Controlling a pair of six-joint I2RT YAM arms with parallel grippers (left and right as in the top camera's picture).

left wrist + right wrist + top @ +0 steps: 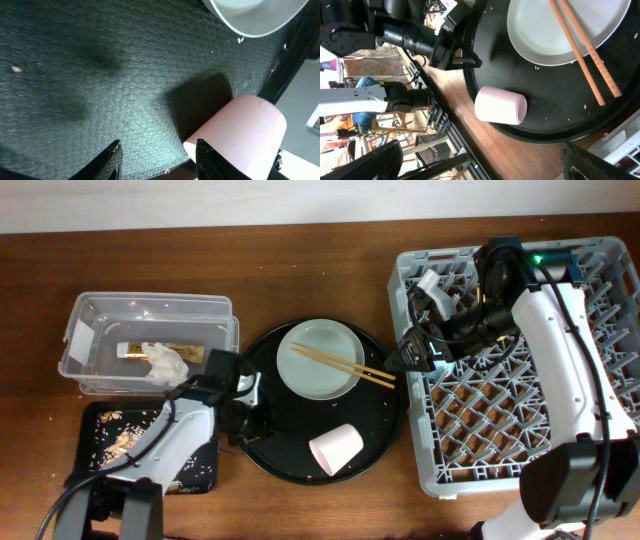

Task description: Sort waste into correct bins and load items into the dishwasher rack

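Observation:
A round white plate (318,363) with two wooden chopsticks (350,365) across it lies on the round black tray (268,352). A pink cup (336,448) lies on its side at the tray's front. My left gripper (247,404) is open and empty at the tray's left edge, and the pink cup (245,130) is just right of its right finger. My right gripper (408,360) is open and empty at the left wall of the grey dishwasher rack (520,430), near the chopstick tips (585,50). The napkin (165,362) and wrapper (137,350) lie in the clear tub (100,310). The yellow bowl is out of view.
The shallow black tray (100,415) at the front left holds crumbly food scraps (125,442). Crumbs dot the round tray.

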